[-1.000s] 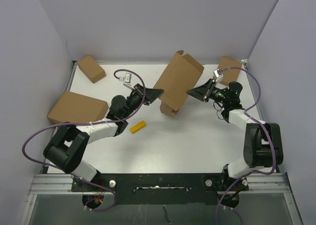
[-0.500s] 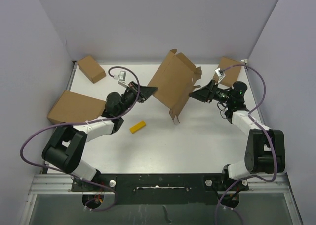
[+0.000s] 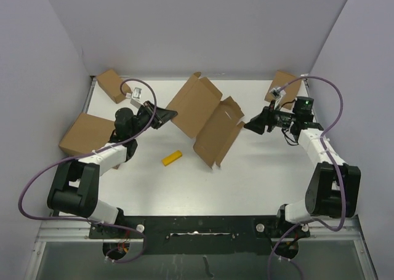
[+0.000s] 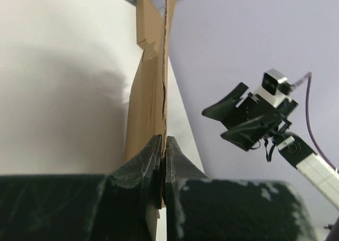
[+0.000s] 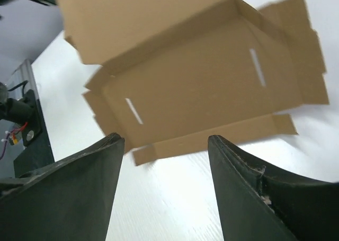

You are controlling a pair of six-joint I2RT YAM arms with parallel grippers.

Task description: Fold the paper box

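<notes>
The paper box is a brown cardboard blank held up unfolded over the middle of the table, its lid panel tilted up to the left. My left gripper is shut on the lid panel's left edge. In the left wrist view the jaws pinch the cardboard sheet edge-on. My right gripper stands open a little to the right of the box, not touching it. In the right wrist view the box's inside with two slots lies beyond the open right gripper.
A small yellow block lies on the table in front of the box. Closed cardboard boxes sit at the far left, at the left edge and at the far right. Walls close in the back and sides.
My right gripper has opened, let go of the box and drawn back to the right. The left gripper has pulled the box leftward, and the box has swung open above the table.
</notes>
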